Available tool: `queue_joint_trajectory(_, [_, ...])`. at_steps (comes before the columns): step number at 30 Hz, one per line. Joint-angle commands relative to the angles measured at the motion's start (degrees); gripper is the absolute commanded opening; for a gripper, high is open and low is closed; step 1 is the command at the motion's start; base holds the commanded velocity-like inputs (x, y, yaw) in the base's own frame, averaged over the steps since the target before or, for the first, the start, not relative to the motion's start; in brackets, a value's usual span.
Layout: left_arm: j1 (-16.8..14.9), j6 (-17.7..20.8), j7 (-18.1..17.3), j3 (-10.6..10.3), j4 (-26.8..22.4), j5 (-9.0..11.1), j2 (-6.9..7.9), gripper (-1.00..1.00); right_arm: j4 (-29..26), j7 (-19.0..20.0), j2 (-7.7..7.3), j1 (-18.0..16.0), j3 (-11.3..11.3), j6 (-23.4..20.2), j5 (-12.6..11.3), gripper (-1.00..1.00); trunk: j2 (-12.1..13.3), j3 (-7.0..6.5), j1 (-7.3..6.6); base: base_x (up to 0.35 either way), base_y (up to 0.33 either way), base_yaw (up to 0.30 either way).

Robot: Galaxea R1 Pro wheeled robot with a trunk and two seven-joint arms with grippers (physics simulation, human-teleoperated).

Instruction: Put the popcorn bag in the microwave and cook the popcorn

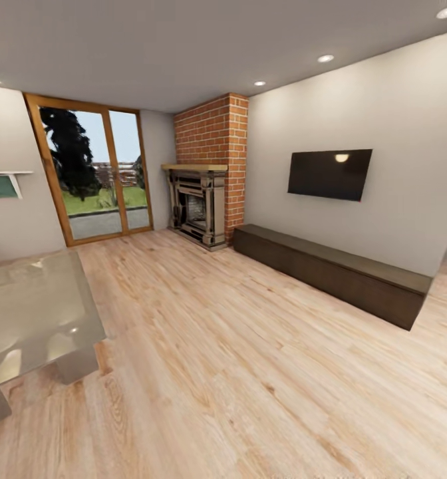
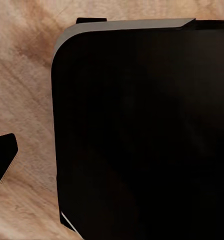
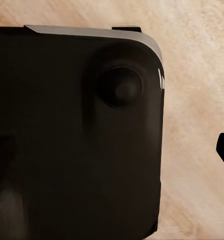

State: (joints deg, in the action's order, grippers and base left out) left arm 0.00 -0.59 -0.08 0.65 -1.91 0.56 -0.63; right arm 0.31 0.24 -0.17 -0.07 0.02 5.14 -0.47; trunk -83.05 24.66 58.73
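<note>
The head camera looked across a living room, not a kitchen: a pale wood floor [image 1: 250, 372] ran to a brick fireplace [image 1: 203, 199] at the far centre, with a glazed door [image 1: 94, 173] to its left showing a lawn and a tree. A dark television [image 1: 330, 174] hung on the right wall above a long, low dark cabinet [image 1: 336, 269]. A glass-topped table [image 1: 30, 319] stood near the left edge. The popcorn bag, the microwave and the countertop were nowhere in this scene, so the robot was probably on its way to them. Both wrist cameras pointed down at the wood floor beside the robot's black base [image 2: 142, 130], which suggests the arms hung lowered at its sides for travel. Whether either tool was wide or narrow could not be told.
</note>
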Motion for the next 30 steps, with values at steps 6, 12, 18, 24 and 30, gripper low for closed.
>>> queue_joint_trajectory(6, [0.0, 0.0, 0.0, 0.1, 0.0, 0.1, -0.07, 1.0, 0.0, 0.0, 0.0, 0.0, 0.1, 0.2, -0.1, 1.0, 0.0, -0.08, 0.0, 0.0, 0.0, -0.285])
queue_joint_trajectory(12, [0.0, -0.1, 0.0, 0.1, 0.0, 0.1, -0.07, 1.0, 0.0, 0.0, 0.0, 0.0, 0.1, 0.2, 0.0, 1.0, 0.0, -0.2, 0.0, 0.0, 0.0, -0.285])
queue_joint_trajectory(18, [0.0, 0.0, 0.0, 0.1, 0.0, 0.1, -0.07, 1.0, 0.0, 0.0, 0.0, 0.0, 0.1, 0.2, 0.0, 1.0, 0.0, -0.32, 0.0, 0.0, 0.0, -0.285])
queue_joint_trajectory(24, [0.0, 0.0, 0.0, 0.1, 0.0, 0.1, -0.07, 1.0, 0.0, 0.0, 0.0, 0.0, 0.1, 0.2, 0.0, 1.0, 0.0, -0.44, 0.0, 0.0, 0.0, -0.285])
queue_joint_trajectory(30, [0.0, -0.1, 0.0, 0.1, 0.0, 0.1, -0.07, 1.0, 0.0, 0.1, 0.0, 0.0, 0.1, 0.3, 0.0, 1.0, 0.0, -0.56, 0.0, 0.0, 0.0, -0.285])
